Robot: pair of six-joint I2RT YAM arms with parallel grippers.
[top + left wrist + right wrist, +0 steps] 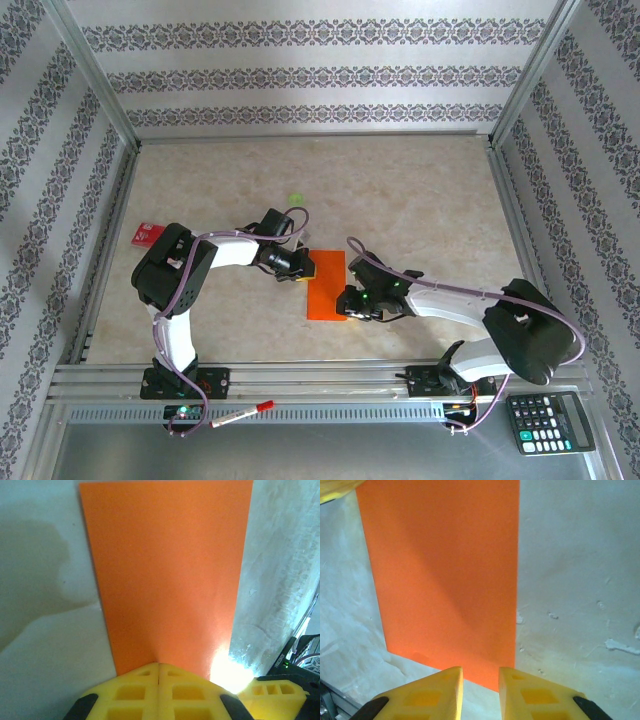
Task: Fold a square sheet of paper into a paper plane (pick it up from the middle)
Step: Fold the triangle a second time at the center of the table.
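Observation:
The square sheet of paper [326, 285] lies flat on the table as a narrow bright orange rectangle. In the left wrist view the paper [167, 570] stretches away from my left gripper [158, 666], whose yellow jaws are shut tight together, tips down on the sheet's near end. From above, the left gripper [303, 268] sits at the sheet's left edge. My right gripper [347, 303] hovers at the sheet's near right edge. In the right wrist view the right gripper [480, 677] stands open by a narrow gap over the corner of the paper [445, 575], nothing between the jaws.
A small red card [147, 234] lies at the left, a tiny green spot [294, 199] farther back. A calculator [550, 422] and a pen [240, 414] rest beyond the metal rail [320, 380] at the near edge. Patterned walls enclose the table.

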